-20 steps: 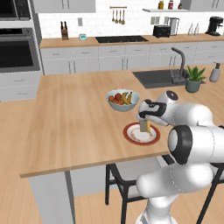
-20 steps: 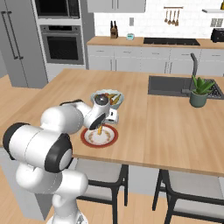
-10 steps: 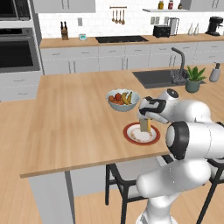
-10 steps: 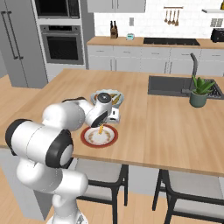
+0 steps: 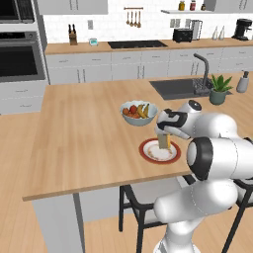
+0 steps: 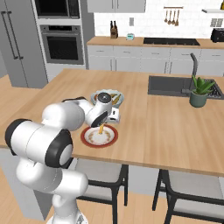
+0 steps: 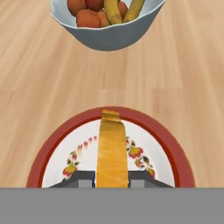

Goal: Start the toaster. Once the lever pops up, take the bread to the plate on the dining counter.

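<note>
jaws [image 7: 112, 178] closed tight on the bread [image 7: 111, 151], one dark fingertip [image 7: 86, 178] pressed to each flat side. held on edge, tan crust facing the hand view, lower edge above the middle of the plate [image 7: 173, 146]; impossible to tell whether touching it. seen from the left base view as a small pale square [image 5: 164, 142] hanging under the hand [image 5: 165, 129]; from the right base view as a thin tan sliver [image 6: 101, 129] pointing down at the plate [image 6: 99, 136].

plate round, red-brown rim, white middle with small red and yellow flower marks, flat on the light-wood table [image 5: 84, 133] near its front edge [image 5: 159, 150]. just beyond it, apart from it, a white fruit bowl [image 5: 139, 112] with red fruit and bananas [image 7: 107, 19]. white arm [image 5: 212, 133] bent low over the table edge from the base.

further along the same table, a dark sink [image 5: 179, 88] with a grey tap and, beside it, a potted green plant [image 5: 219, 88]. dark stools [image 6: 186, 192] tucked under the front edge.

on the back worktop against the white tiled wall, the toaster [image 5: 183, 35], black and boxy, well apart from the bread, right of the black hob [image 5: 137, 44]. knife block [image 5: 73, 36] at the left, built-in oven [image 5: 17, 59] beyond.
</note>
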You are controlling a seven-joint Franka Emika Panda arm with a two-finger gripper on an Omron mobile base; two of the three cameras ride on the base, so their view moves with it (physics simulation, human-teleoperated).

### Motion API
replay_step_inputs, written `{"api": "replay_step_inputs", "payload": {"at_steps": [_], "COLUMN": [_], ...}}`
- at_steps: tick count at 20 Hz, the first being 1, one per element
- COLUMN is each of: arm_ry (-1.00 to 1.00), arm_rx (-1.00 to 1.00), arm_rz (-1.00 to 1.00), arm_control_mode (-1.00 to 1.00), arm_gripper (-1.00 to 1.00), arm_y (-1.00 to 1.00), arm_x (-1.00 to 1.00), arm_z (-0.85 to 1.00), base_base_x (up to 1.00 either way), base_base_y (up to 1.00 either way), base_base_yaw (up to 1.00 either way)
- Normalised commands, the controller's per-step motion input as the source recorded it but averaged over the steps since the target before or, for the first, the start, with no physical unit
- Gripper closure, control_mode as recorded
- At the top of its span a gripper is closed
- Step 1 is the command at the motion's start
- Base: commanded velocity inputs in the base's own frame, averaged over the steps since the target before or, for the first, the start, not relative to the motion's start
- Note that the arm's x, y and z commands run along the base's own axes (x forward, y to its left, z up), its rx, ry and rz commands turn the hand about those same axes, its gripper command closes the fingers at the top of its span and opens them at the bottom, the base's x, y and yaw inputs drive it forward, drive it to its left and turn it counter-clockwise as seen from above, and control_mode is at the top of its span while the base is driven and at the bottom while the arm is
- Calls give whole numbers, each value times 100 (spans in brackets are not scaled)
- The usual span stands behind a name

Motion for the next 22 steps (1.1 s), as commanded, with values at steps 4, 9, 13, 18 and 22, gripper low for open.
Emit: {"api": "replay_step_inputs", "payload": {"at_steps": [4, 9, 13, 18, 22], "arm_ry": [0, 0, 0, -1, 0], "arm_rx": [0, 0, 0, -2, 0], "arm_rz": [0, 0, 0, 0, 0], "arm_control_mode": [-100, -100, -100, -100, -100], "arm_gripper": [-100, -100, -100, -100, -100], "arm_y": [0, 0, 5, 28, 24], "arm_x": [0, 0, -7, -33, -31], "arm_z": [0, 0, 0, 0, 0], "base_base_x": [0, 0, 0, 0, 0], "base_base_y": [0, 0, 0, 0, 0], "base_base_yaw": [0, 0, 0, 0, 0]}}
